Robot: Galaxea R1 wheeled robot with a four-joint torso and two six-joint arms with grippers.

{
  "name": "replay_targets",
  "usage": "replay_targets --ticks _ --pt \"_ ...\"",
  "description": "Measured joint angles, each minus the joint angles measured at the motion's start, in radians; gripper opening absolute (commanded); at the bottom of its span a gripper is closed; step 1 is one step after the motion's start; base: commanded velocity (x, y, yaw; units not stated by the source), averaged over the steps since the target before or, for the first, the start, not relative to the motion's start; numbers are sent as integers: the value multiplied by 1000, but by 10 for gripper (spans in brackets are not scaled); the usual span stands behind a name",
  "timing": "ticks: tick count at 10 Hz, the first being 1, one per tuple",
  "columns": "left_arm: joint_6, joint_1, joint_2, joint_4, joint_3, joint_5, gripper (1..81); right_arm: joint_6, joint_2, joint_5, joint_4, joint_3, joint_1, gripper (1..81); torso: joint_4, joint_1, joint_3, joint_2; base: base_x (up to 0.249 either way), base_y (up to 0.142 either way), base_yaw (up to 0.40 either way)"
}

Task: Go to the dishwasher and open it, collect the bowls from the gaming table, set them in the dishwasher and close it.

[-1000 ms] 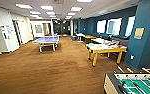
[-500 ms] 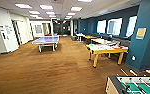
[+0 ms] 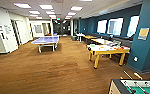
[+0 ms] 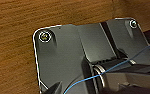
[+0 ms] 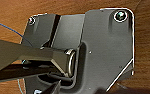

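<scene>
left end effector: state cannot be told from the left wrist view; the dark robot plate sits over wood-grain floor (image 4: 13, 37), with a thin blue cable (image 4: 131, 61) crossing it.
right end effector: same, cannot tell wide or narrow; robot plate and bar over the same brown floor in the right wrist view.

head view, outward:
- foosball table (image 3: 136, 87) at near right corner, green field, rods with pale handles sticking out toward the room.
- gaming table (image 3: 107, 51) right of centre, near the teal wall (image 3: 148, 37). white worktop, bright yellow edge and yellow splayed legs. long axis runs roughly across the view, left end a little nearer the camera, right end close to the wall. stands flat on the floor.
- on its worktop small bright patches, green and red-orange among them; too blurred to make out as separate bowls.
- more tables behind it along the window side, tops pale, detail unclear.
- blue ping-pong table (image 3: 46, 40) left of centre, farther back, well apart from the gaming table.
- white wall and doors at left, ceiling light panels (image 3: 46, 6) in rows, bright windows (image 3: 114, 25) in the teal wall.
- open brown floor between the camera and both tables.
</scene>
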Motion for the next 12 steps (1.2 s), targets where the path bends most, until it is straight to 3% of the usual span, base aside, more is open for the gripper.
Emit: replay_targets --ticks 4,12 --pt "0 0 0 0 0 0 811 0 1 -1 0 0 0 811 0 0 0 0 142 63 0" --pt "0 0 -1 0 0 0 811 0 0 -1 0 0 -1 811 0 0 0 0 142 0 0"
